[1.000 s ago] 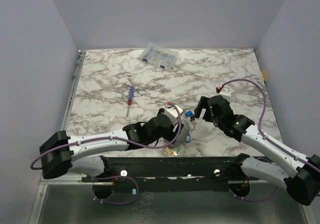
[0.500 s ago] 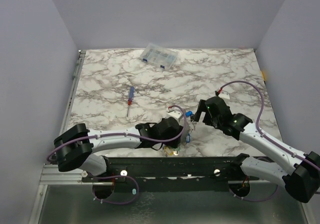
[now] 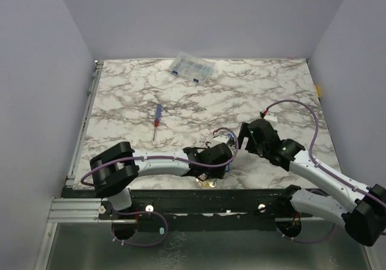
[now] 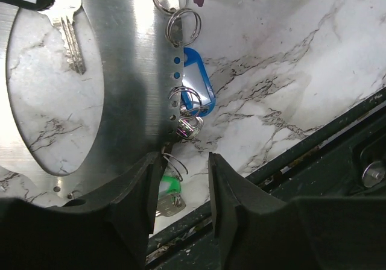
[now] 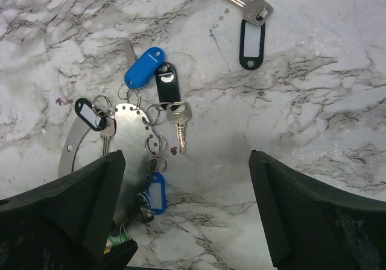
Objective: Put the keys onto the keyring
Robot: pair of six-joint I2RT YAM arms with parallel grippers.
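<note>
**Both claws at the keyring, near the front edge of the desk**

The marble desk (image 3: 265, 89) carries all the things. The right claw (image 5: 186, 155) hangs released above it, its fingers wide apart. The left claw (image 4: 181, 179) is low at the keyring's edge with its fingers apart. A green tag (image 4: 170, 188) lies in the gap, and the claw grasps nothing. The keyring (image 5: 129, 137) lies flat between the two claws. Several keys (image 5: 145, 68) with blue and black tags sit on its rim. One black-tagged key (image 5: 252, 38) lies well apart.
</note>
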